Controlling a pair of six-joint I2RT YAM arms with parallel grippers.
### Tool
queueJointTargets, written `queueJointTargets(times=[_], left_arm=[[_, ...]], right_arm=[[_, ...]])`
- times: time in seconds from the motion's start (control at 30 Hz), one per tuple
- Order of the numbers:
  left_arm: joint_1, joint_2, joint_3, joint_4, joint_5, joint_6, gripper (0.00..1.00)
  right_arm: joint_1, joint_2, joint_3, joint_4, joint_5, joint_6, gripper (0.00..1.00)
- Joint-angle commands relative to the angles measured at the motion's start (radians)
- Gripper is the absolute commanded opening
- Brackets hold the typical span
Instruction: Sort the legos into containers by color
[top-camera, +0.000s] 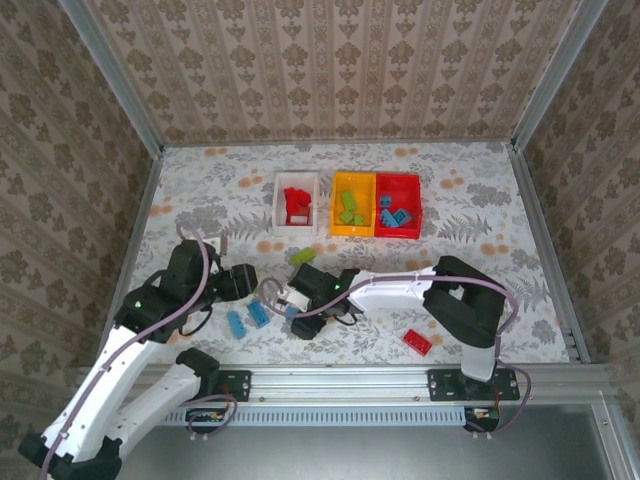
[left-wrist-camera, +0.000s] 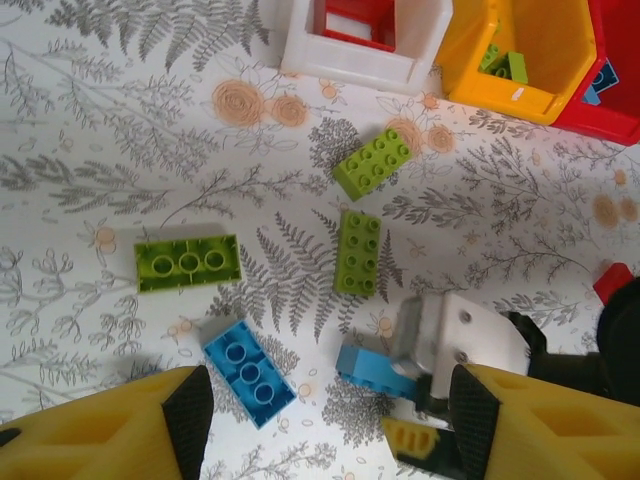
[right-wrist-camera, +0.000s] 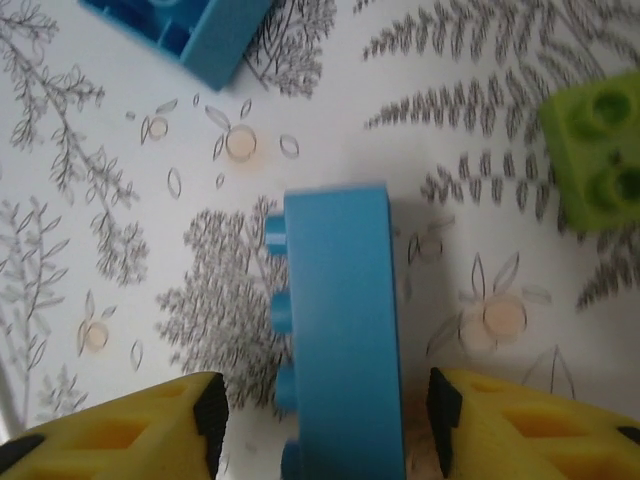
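My right gripper (right-wrist-camera: 325, 425) is open and straddles a light blue brick (right-wrist-camera: 340, 330) lying on its side, with a gap at each finger. The left wrist view shows that same brick (left-wrist-camera: 372, 370) under the right gripper (left-wrist-camera: 440, 350). My left gripper (left-wrist-camera: 330, 425) hovers open over the table, and a second blue brick (left-wrist-camera: 247, 372) lies flat just ahead of its left finger. Three lime green bricks (left-wrist-camera: 373, 162) (left-wrist-camera: 358, 252) (left-wrist-camera: 188, 262) lie loose beyond it. The white bin (top-camera: 296, 203) holds red pieces, the orange-yellow bin (top-camera: 353, 204) green ones, and the red bin (top-camera: 398, 205) blue ones.
A loose red brick (top-camera: 418, 342) lies near the front edge, right of both grippers (top-camera: 243, 280) (top-camera: 295, 300). Two blue bricks (top-camera: 236, 323) (top-camera: 259, 313) sit close to the front rail. Metal frame posts and patterned walls enclose the table.
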Motion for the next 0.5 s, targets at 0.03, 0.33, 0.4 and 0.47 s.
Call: queueJointTargets(times=[0.03, 0.33, 0.4, 0.47], left_arm=[[0.002, -0.023, -0.015, -0.058, -0.02, -0.052, 0.66], [-0.003, 0.033, -0.013, 0.116, 0.098, -0.019, 0.65], [-0.014, 0.082, 0.005, 0.186, 0.128, -0.01, 0.65], [-0.033, 0.145, 0.031, 0.254, 0.141, -0.003, 0.65]], right_arm=[[0.015, 0.054, 0.069, -0.036, 0.032, 0.008, 0.35], [-0.031, -0.142, 0.003, -0.045, 0.121, 0.105, 0.16], [-0.085, -0.242, -0.037, -0.05, 0.139, 0.148, 0.15], [-0.164, -0.34, -0.078, -0.059, 0.149, 0.191, 0.15]])
